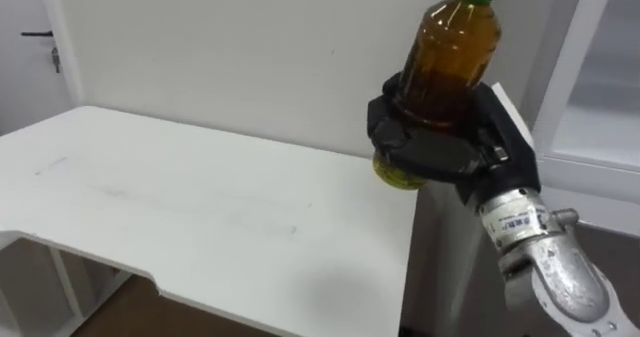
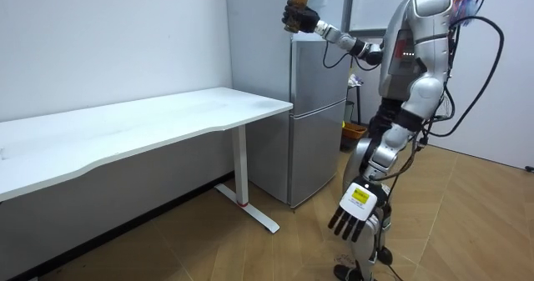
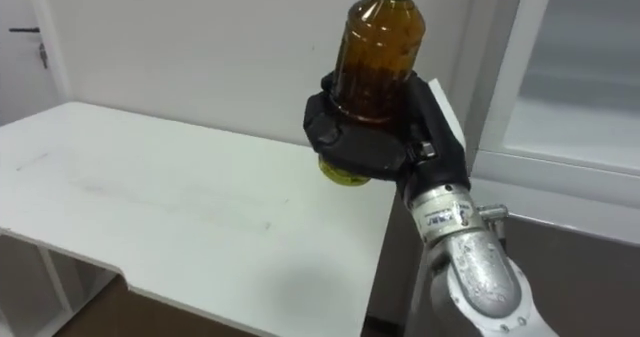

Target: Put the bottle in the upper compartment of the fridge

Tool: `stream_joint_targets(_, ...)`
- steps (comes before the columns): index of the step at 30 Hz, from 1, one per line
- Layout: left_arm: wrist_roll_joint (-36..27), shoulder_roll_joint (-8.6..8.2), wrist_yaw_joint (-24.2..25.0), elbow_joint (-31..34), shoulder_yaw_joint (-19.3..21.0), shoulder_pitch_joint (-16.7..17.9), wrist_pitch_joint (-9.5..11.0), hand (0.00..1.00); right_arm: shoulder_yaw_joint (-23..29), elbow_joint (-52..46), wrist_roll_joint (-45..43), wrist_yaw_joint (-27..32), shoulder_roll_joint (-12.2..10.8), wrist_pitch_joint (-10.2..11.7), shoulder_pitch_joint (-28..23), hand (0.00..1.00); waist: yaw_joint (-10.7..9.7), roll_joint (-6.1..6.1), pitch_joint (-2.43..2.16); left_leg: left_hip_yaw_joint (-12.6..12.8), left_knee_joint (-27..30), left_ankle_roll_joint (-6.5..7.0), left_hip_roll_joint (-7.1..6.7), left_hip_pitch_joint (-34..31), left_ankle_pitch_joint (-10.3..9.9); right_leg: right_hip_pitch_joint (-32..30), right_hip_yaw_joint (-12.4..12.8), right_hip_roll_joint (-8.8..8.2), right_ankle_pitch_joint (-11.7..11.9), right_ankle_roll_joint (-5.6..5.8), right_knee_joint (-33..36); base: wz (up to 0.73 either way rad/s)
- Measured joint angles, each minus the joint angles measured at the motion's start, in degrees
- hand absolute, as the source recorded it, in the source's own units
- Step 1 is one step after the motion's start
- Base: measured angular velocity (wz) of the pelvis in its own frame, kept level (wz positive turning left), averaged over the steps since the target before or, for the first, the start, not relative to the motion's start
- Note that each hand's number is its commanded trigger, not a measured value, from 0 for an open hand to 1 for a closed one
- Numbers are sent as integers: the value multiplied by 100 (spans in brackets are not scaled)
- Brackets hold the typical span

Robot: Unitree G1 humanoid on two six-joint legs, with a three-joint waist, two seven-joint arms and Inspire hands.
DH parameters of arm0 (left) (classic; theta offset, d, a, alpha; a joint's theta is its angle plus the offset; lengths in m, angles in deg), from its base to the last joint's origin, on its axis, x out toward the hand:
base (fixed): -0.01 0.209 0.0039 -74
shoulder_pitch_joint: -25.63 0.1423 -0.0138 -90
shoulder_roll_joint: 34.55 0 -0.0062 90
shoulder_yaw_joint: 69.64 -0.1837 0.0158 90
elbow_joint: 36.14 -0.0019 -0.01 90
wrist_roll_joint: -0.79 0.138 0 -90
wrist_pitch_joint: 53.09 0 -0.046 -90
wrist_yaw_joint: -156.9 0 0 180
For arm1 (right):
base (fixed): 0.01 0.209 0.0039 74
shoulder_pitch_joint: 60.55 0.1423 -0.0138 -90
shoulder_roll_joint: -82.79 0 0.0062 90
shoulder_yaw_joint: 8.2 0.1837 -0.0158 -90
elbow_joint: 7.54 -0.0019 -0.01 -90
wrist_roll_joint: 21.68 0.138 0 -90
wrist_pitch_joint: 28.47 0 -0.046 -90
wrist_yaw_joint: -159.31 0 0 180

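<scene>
Amber plastic bottle point(image 1: 450, 52) w/ green cap is in hand, not yet in the fridge
Pick-up looks done: right robot hand point(image 1: 440, 142) has its black fingers curled round the bottle's lower half and holds it upright, high up, beyond the far right corner of the white worktop point(image 1: 200, 207). In room view the bottle is level with the open upper compartment of the tall silver-grey fridge point(image 2: 321, 139). Robot stands near the fridge, on the room view's right of it. Upper fridge door is open, so prob. this much of the job is left: set bottle on a shelf inside, let go, shut door. Left robot hand point(image 2: 355, 214) hangs low by the leg, fingers straight, holding nothing, so it's likely the free one for the door
</scene>
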Motion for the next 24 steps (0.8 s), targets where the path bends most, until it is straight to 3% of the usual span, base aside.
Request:
stream_joint_targets(7,-5,3,7,0,108,103,7,0,529,-103,88,73,152,-4,-4,100,-164,-211,9,182,-37,8,8,120,-8,40,172,6,0,0,-8,-12)
stream_joint_targets(24,0,18,16,28,319,117,11,0,1134,-570,-17,56,156,-19,-354,100,-566,-158,9,412,13,-9,93,195,-93,51,361,74,13,-21,4,-7)
